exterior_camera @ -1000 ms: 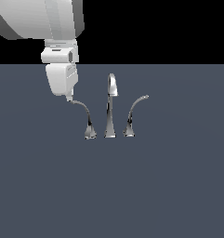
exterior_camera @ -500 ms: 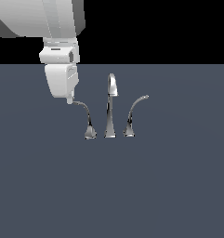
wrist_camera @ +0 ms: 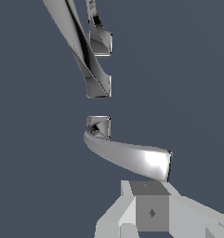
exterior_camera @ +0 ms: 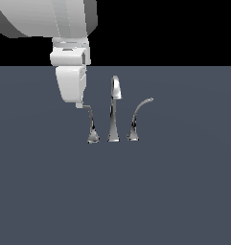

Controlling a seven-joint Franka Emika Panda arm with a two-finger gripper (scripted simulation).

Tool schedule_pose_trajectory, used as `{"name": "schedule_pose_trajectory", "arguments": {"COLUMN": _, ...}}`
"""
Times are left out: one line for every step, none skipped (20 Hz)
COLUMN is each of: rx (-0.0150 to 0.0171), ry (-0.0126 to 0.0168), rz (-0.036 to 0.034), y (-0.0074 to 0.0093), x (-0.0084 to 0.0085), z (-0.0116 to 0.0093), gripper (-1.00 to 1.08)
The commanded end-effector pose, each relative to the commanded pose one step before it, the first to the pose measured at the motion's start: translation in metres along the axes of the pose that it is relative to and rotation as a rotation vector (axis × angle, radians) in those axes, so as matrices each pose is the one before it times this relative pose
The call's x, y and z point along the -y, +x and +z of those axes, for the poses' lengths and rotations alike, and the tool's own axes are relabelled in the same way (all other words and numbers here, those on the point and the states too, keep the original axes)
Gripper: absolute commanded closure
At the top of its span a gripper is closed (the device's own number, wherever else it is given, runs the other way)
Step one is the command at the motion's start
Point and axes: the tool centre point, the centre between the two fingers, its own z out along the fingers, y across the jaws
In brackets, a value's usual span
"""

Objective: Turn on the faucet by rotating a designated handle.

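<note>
The chrome faucet stands mid-scene in the exterior view, with a tall spout (exterior_camera: 114,110) between two curved levers. The handle (exterior_camera: 90,122) is the lever on the exterior view's left, arcing up from its flared base toward my gripper (exterior_camera: 80,104). My white hand hangs just above and to the left of it, fingertips touching the handle's tip. In the wrist view the handle (wrist_camera: 129,157) curves from its base (wrist_camera: 98,126) across the frame, right in front of my fingertips (wrist_camera: 150,209). The fingers look pressed together with nothing held between them.
The mirrored lever (exterior_camera: 138,117) arcs toward the exterior view's right, beyond the spout. A flat dark grey floor (exterior_camera: 160,191) spreads all round the faucet. In the wrist view the spout base (wrist_camera: 98,86) and the other lever's base (wrist_camera: 100,44) line up beyond the handle.
My gripper has shifted slightly toward the exterior view's right and a bit lower. The handle's tip has swung with it, so its arc looks narrower.
</note>
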Motion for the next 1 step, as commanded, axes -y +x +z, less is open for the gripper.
{"name": "schedule_pose_trajectory", "arguments": {"rx": -0.00615, "ry": -0.02527, "rz": 0.03018, "y": 0.02407, "x": -0.01013, "z": 0.00837, "gripper": 1.08}}
